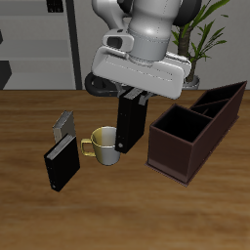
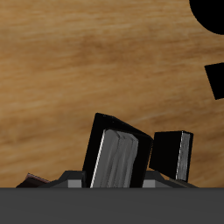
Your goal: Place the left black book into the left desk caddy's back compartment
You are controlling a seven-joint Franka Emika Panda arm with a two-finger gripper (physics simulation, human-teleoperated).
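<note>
Gripper [image 1: 134, 94] clamped on top edge of left black book [image 1: 130, 125], book hanging upright below jaws, apparently clear of table [image 1: 29, 210]. Grip at top keeps book vertical, ready for slotting into left desk caddy [image 1: 181, 146]. Mug [image 1: 105, 145] just beside book. Back compartment [image 1: 221, 103] well apart, farther back. 2nd black book [image 1: 62, 163] and grey book [image 1: 64, 123] near mug.
</note>
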